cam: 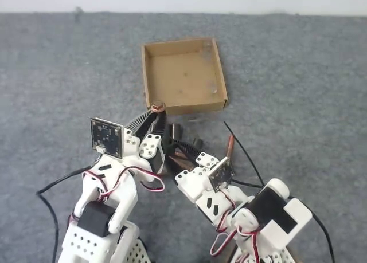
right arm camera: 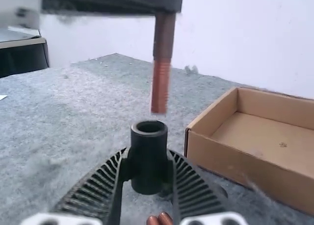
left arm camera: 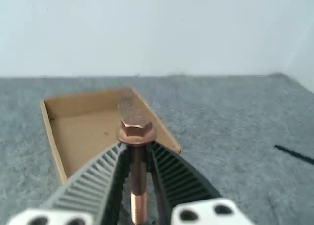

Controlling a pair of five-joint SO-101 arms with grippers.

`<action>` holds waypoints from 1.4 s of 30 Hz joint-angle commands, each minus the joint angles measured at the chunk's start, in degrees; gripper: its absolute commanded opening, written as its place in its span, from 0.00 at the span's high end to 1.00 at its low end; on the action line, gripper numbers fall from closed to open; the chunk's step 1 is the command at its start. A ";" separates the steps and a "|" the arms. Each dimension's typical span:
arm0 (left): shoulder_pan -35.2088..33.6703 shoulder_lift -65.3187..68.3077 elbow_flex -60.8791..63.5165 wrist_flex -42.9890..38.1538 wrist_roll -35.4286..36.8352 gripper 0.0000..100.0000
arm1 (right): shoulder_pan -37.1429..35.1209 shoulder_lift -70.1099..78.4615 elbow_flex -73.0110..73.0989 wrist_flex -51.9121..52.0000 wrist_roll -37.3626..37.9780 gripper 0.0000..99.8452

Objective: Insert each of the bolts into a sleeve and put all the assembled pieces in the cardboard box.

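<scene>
Copper bolt [left arm camera: 136, 132], clamped in the left pincer [left arm camera: 136, 145], is held above the sleeve [right arm camera: 148, 137] gripped by the right pincer [right arm camera: 147, 155], uninserted; nothing is laid in the cardboard box [cam: 184, 107].

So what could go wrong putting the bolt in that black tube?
The bolt in the left pincer hangs above the sleeve in the right pincer, and its tip may sit slightly off the hole, so it could hit the rim. A hard push might then tilt the sleeve or make the bolt slip.
</scene>
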 commanded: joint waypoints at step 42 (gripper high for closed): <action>3.87 -13.27 8.04 -3.43 0.09 0.99 | 2.86 -0.48 -3.87 3.38 0.79 0.99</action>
